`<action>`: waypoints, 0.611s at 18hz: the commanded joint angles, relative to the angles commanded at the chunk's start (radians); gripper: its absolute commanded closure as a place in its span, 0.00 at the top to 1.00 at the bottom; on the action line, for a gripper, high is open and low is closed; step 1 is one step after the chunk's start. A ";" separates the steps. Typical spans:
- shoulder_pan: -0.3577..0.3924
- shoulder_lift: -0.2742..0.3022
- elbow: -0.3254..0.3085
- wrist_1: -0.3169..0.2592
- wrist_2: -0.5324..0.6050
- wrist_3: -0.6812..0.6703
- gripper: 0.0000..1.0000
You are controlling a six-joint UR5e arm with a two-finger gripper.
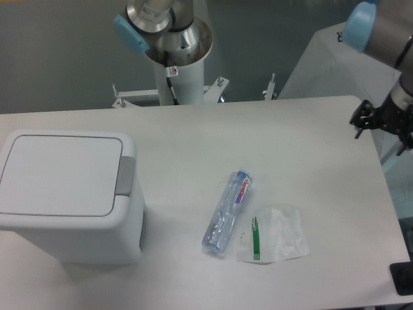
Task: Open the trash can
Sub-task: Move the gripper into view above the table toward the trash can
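The trash can [71,197] stands at the left of the table, a big white bin whose flat lid [61,174] lies shut, with a grey push tab [125,175] on its right edge. My gripper [382,124] hangs at the table's far right edge, a black shape partly cut off by the frame, far from the bin. Its fingers stand wide open. Nothing shows in it.
A crushed clear plastic bottle [226,212] lies mid-table, with a clear plastic wrapper with a green strip [271,236] just right of it. The arm's base column [177,58] rises behind the table's back edge. A white covered object [335,64] stands at back right.
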 joint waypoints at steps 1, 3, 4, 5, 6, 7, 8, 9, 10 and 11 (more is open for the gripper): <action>-0.017 0.003 -0.018 0.009 -0.032 -0.089 1.00; -0.031 0.012 -0.025 0.011 -0.080 -0.177 1.00; -0.040 0.018 -0.022 0.006 -0.089 -0.189 1.00; -0.055 0.022 -0.026 0.000 -0.115 -0.200 1.00; -0.068 0.028 -0.028 -0.003 -0.132 -0.232 1.00; -0.083 0.050 -0.026 -0.015 -0.135 -0.286 1.00; -0.100 0.061 -0.016 -0.032 -0.138 -0.339 1.00; -0.124 0.061 -0.002 -0.046 -0.147 -0.396 1.00; -0.149 0.061 0.012 -0.054 -0.156 -0.445 1.00; -0.167 0.061 0.015 -0.058 -0.160 -0.485 1.00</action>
